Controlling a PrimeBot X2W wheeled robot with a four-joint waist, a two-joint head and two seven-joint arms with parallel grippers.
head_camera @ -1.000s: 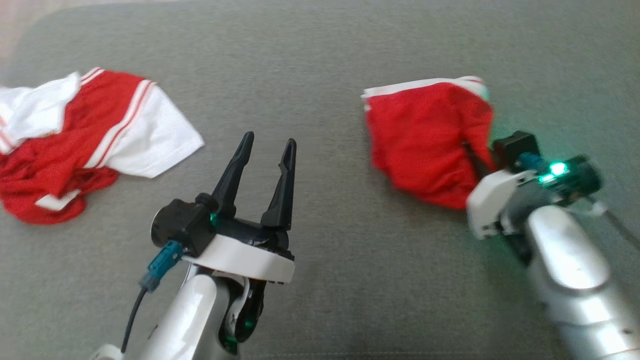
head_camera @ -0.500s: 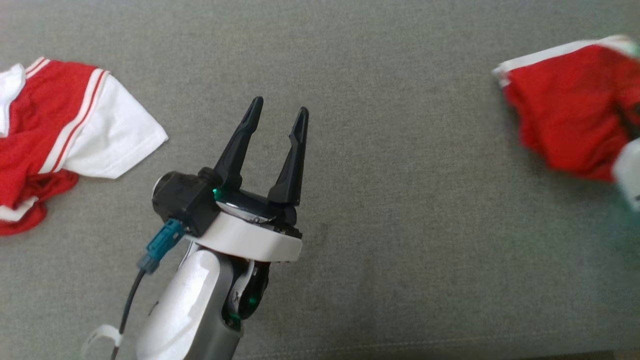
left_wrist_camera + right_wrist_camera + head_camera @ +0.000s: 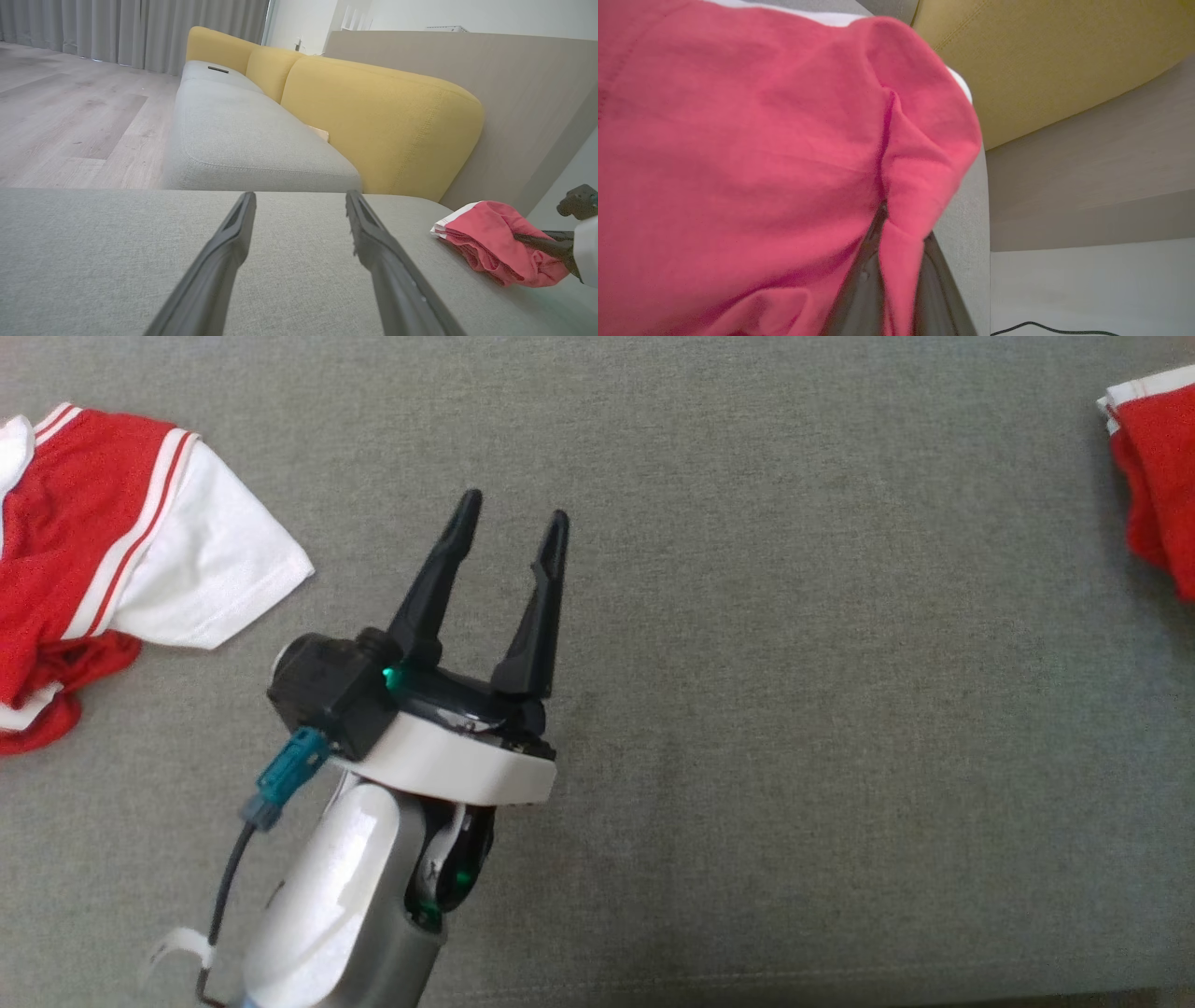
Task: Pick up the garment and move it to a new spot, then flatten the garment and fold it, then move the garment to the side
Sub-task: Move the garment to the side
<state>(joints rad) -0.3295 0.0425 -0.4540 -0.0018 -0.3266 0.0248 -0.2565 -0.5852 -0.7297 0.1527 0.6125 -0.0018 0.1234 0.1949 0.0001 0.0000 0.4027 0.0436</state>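
Observation:
The garment (image 3: pixel 1156 476) is a folded red piece with a white trim, lying at the far right edge of the grey seat cushion (image 3: pixel 766 709). In the left wrist view the garment (image 3: pixel 486 233) rests on the cushion with my right gripper (image 3: pixel 518 238) reaching into its right side. In the right wrist view the right gripper (image 3: pixel 887 219) is shut on a fold of the red garment (image 3: pixel 738 140), its fingertips buried in the cloth. My left gripper (image 3: pixel 514 509) hovers open and holds nothing over the middle of the cushion, far left of the garment; its fingers (image 3: pixel 233 242) point toward the backrest.
A second, crumpled red-and-white garment (image 3: pixel 121 551) lies at the far left of the cushion. Yellow back cushions (image 3: pixel 373 121) stand behind the seat. The cushion's front edge runs along the bottom of the head view. A wooden floor (image 3: pixel 70 112) lies beyond.
My right gripper has dragged the red garment rightward, to the head view's right edge, and the arm has left that view. The head view shifted a little. The left gripper stayed open, nearly in place.

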